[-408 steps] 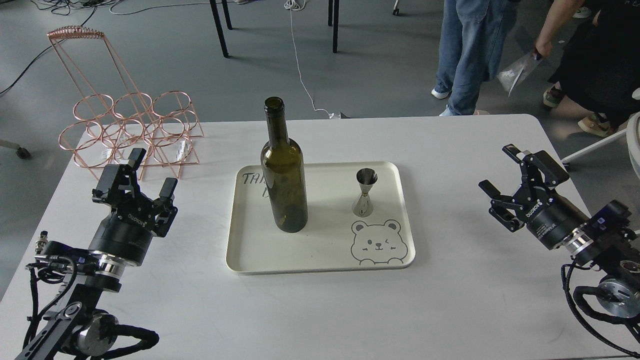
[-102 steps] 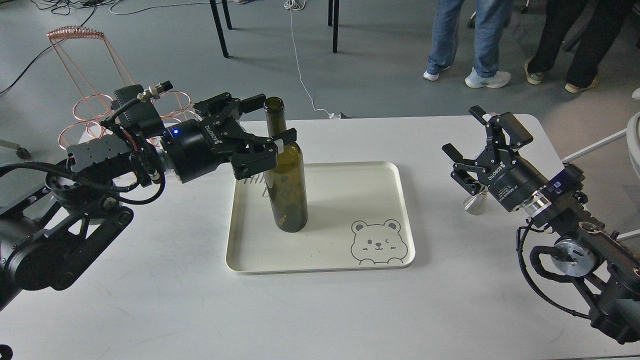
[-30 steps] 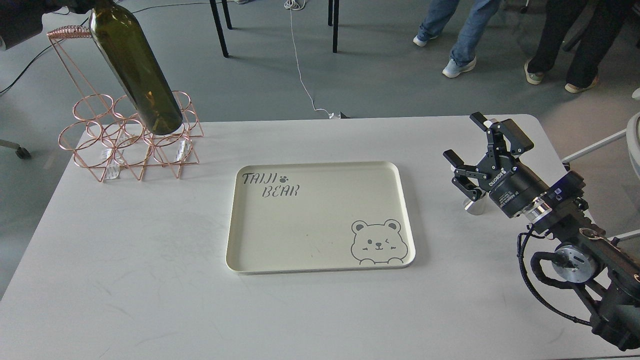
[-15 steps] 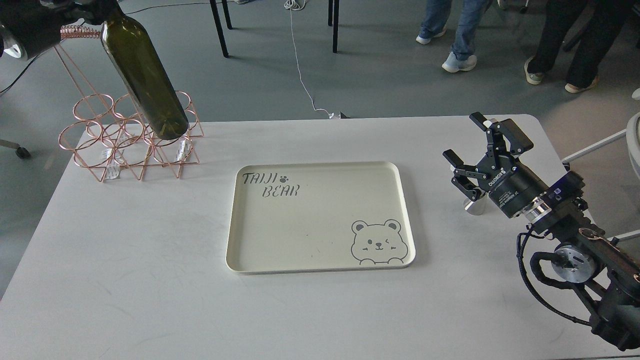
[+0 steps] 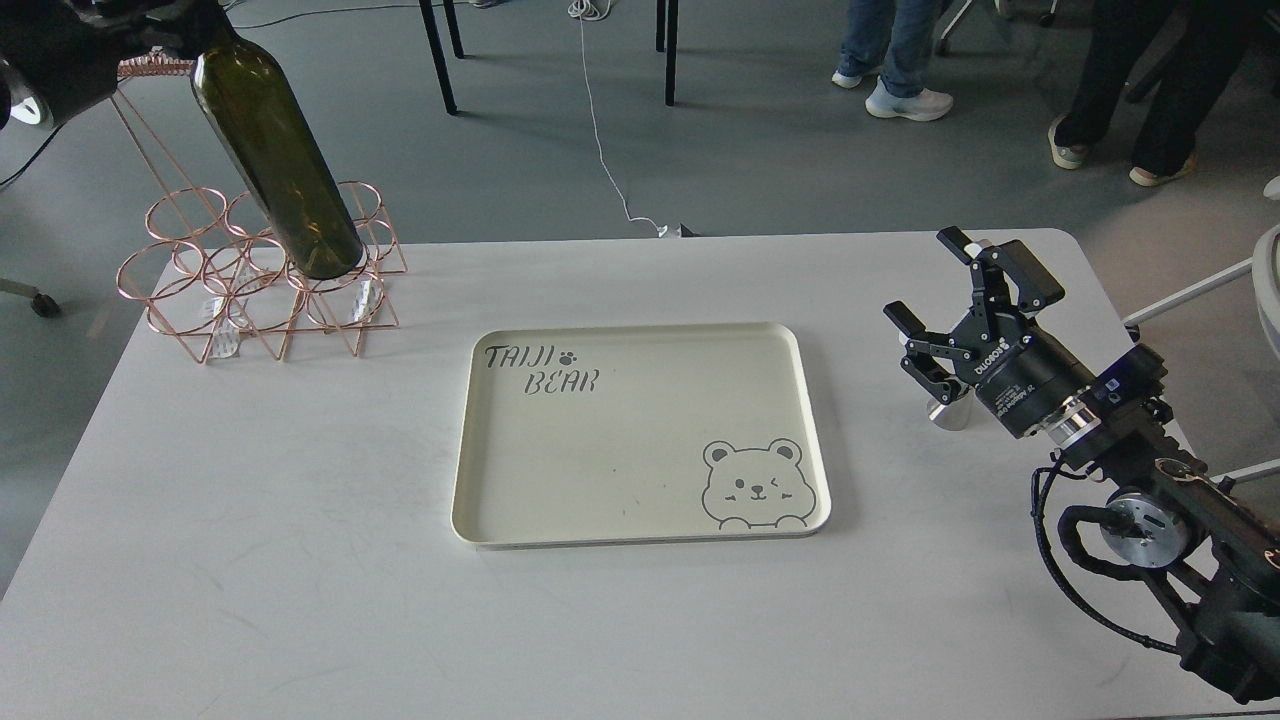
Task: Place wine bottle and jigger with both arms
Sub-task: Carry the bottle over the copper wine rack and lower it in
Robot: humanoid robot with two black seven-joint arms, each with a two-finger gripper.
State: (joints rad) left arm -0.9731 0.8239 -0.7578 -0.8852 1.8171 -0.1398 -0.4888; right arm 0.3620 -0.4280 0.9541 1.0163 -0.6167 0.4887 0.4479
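Observation:
The wine bottle point(image 5: 270, 140) hangs tilted in the air at the back left, neck up and to the left. Its base is over the lower right ring of the copper wire rack point(image 5: 250, 270). My left gripper point(image 5: 185, 20) is at the top left edge, dark and partly cut off, shut on the bottle's neck, which it hides. My right gripper point(image 5: 925, 277) is open at the right of the table. The jigger point(image 5: 948, 412) stands on the table just below and behind its fingers, mostly hidden, and is not gripped.
A cream tray point(image 5: 640, 530) with a bear drawing lies mid-table with nothing on it. The rack stands at the table's back left corner. People's legs and chair legs are on the floor beyond the far edge.
The bottle has been lifted off the tray and carried up and left to the rack. My right gripper and the jigger have also moved, the jigger from the tray to the table at the right.

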